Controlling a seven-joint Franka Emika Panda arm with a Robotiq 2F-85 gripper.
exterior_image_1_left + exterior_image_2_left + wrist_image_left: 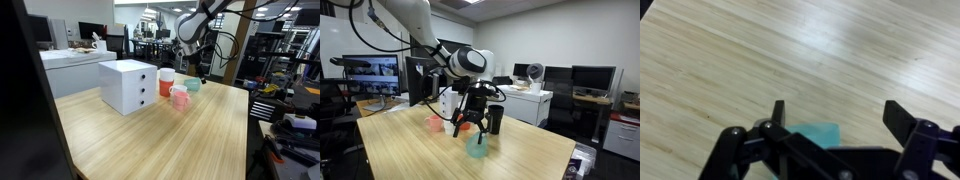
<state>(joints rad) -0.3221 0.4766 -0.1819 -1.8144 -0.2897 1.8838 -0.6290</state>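
An office-like lab with desks and monitors (590, 78) surrounds a pale wooden tabletop (190, 140), and the arm comes in from above its far part.

A teal cup (477, 148) lies on its side on the tabletop directly below the tool (470, 124). In an exterior view there is a gap between the fingertips and the cup, so nothing is touching. The tool hangs tilted off straight down with its jaws spread as wide as they go and nothing between them. That pose would bring the fingers to the two sides of the cup at a slant. The wrist view agrees. Its two dark fingers (778, 112) frame bare wood, and a patch of the teal cup (818, 134) shows low in the picture, half hidden by the tool's own body. The cup therefore looks to sit a little off the middle of the open gap.

A pink cup (180, 97) stands just beside the teal cup (192, 86), and a red cup (166, 79) stands just behind the pink one. Both are close to a white drawer unit (128, 86) set near the tabletop's edge. The cups are grouped closely, probably to keep them within easy reach of the arm, yet enough room remains around the teal one for open fingers. A black cup (496, 120) stands behind the tool.
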